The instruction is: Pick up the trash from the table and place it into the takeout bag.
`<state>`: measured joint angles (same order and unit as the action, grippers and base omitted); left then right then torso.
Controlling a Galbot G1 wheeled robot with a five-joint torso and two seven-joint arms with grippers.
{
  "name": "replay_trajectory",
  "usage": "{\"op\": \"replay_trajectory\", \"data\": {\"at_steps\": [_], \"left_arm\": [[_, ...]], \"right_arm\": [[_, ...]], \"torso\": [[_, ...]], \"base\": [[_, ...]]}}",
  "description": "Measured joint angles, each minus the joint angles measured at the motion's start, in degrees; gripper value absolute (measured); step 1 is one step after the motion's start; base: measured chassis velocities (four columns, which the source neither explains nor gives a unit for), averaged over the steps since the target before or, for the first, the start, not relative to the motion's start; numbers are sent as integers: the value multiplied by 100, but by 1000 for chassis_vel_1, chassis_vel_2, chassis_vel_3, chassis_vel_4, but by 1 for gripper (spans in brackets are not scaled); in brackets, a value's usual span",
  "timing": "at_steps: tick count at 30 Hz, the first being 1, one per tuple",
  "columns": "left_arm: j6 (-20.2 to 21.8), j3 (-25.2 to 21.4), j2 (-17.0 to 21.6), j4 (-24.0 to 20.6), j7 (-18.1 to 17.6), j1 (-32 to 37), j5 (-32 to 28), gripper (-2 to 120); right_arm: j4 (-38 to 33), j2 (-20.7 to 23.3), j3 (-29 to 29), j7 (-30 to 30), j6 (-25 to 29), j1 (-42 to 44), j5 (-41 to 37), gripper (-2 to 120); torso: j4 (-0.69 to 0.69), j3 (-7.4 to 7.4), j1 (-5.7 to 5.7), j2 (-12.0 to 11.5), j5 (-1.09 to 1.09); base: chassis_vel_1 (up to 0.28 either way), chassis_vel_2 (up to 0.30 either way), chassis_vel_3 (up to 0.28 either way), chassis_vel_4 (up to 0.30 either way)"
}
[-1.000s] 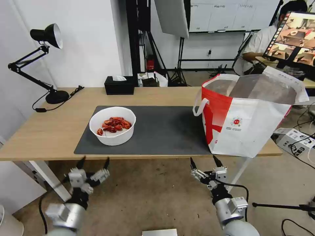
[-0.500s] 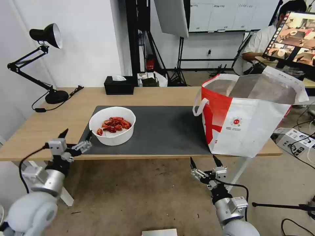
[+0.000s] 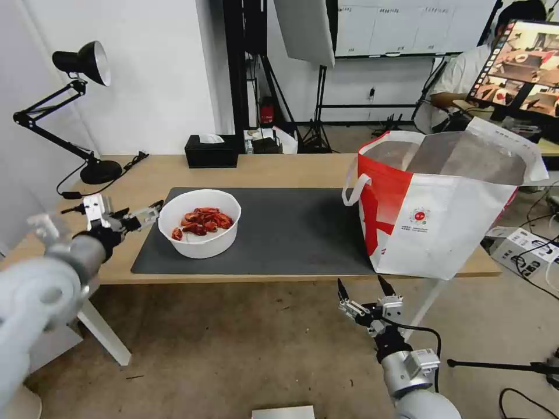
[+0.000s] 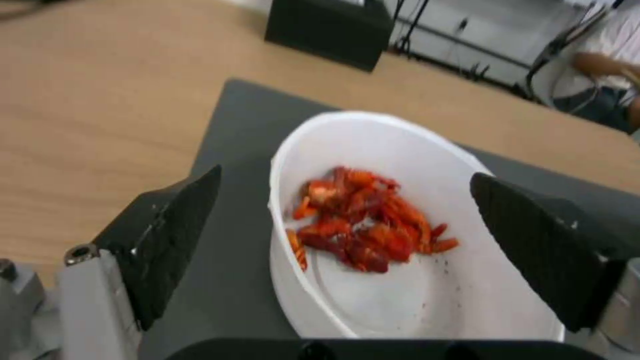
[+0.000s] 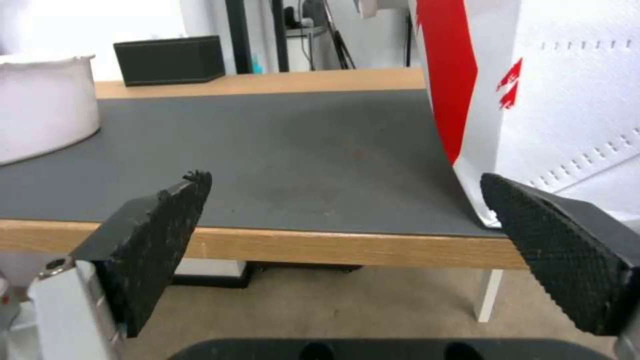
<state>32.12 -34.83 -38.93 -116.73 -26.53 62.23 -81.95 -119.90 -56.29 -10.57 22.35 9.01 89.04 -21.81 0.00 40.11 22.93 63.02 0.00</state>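
Item: white round bowl of red crayfish shells on dark grey mat on light-wood table, left pincer spread wide just beside its rim, right pincer wide below table edge; advice: straddle rim squarely, lift level.

A white wall stands behind the worktop, with a black articulated desk lamp at its far left corner and a black tissue box by the back edge. The floor is grey-brown and scuffed. Behind, black stands rise near a monitor.
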Motion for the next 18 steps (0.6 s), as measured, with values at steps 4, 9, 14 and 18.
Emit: {"op": "replay_trajectory", "data": {"at_steps": [4,9,14,18], "left_arm": [[206,340,27,360,-329,-424,-259,100],[453,869,-27,855,-713,-996,-555,100],[682,1142,-76,1035,-1145,-1312,-863,100],[858,1259,-122,1158,-1335,-1522,-1169,100]], "right_arm": [[0,0,0,-1,0,-1,0,100],[-1,0,0,0,-1,0,0,100],[-1,0,0,0,0,-1,-1,100],[-1,0,0,0,0,0,-1,100]], "torso": [[0,0,0,0,-1],[0,0,0,0,-1],[1,0,0,0,-1],[0,0,0,0,0]], "base": [[0,0,0,0],[0,0,0,0],[0,0,0,0],[0,0,0,0]]}}
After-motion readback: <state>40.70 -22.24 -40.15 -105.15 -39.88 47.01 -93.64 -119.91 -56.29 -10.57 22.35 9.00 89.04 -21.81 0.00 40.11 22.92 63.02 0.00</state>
